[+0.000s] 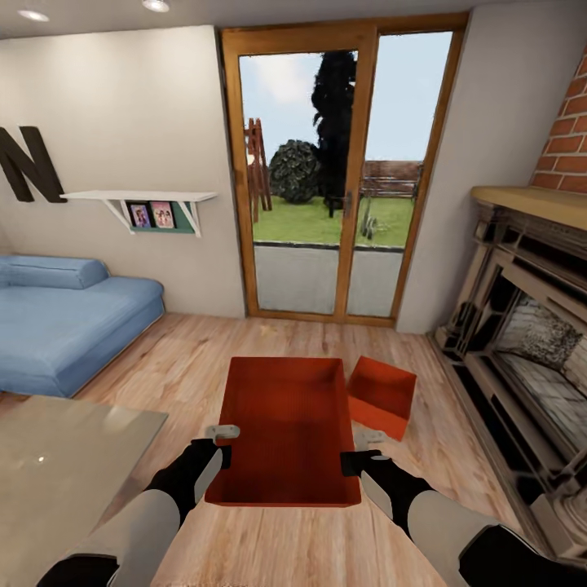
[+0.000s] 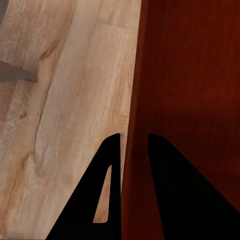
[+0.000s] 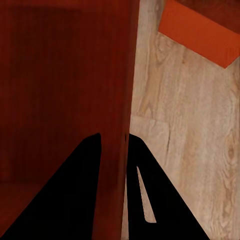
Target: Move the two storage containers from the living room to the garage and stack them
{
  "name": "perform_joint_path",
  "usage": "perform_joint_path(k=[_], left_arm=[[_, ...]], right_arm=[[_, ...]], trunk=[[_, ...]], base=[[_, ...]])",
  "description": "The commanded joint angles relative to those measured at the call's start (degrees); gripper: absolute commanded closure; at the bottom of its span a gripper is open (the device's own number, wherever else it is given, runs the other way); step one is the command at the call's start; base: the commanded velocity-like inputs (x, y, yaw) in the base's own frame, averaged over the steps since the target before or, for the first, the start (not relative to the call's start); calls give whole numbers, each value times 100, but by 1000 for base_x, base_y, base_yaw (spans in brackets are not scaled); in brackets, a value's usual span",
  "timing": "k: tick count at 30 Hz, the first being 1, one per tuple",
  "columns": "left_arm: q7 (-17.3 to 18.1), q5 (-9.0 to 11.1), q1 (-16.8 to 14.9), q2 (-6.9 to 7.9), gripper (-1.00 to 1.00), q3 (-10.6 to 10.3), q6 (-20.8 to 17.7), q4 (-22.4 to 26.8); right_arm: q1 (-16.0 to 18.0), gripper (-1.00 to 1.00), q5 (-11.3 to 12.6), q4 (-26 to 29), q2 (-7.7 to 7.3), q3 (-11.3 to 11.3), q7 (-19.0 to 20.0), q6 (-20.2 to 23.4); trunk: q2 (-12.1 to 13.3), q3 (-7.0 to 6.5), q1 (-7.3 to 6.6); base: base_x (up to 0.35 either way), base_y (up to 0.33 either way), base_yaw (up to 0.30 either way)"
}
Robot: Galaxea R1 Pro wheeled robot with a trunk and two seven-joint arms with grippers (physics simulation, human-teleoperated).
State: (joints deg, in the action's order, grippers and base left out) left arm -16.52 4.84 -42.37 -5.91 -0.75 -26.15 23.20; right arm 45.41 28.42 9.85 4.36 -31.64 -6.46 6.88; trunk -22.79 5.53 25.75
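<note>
One orange-red storage container (image 1: pixel 289 424) hangs level in front of me over the light wood-plank floor, held by both arms. My left gripper (image 1: pixel 218 448) is shut on its left wall; in the left wrist view the fingers (image 2: pixel 112 150) straddle that thin wall (image 2: pixel 131 100). On the opposite wall my right gripper (image 1: pixel 363 462) is shut, and in the right wrist view its fingers (image 3: pixel 95 150) pinch the wall (image 3: pixel 127 75). The second storage container (image 1: pixel 381 397) lies on the floor just right of the held one, turned at an angle, seen also as an orange corner (image 3: pixel 197 30).
This is the living room. A glass-topped table (image 1: pixel 65 456) stands close at my lower left, a blue sofa (image 1: pixel 65 318) behind it. The ornate fireplace (image 1: pixel 522 326) lines the right side. Wood-framed glass doors (image 1: pixel 334 187) close the far wall.
</note>
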Motion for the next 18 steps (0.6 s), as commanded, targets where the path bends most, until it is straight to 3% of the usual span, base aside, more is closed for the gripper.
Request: perform_joint_path(k=[1,18], left_arm=[[-62,-47,-7,6,100,13,-39,18],[-62,-49,-8,6,100,13,-39,18]], right_arm=[[3,100,-3,0,-23,-36,-338,32],[3,100,-3,0,-23,-36,-338,32]], trunk=[[-13,12,4],[-13,12,4]], base=[[0,0,270],[0,0,270]])
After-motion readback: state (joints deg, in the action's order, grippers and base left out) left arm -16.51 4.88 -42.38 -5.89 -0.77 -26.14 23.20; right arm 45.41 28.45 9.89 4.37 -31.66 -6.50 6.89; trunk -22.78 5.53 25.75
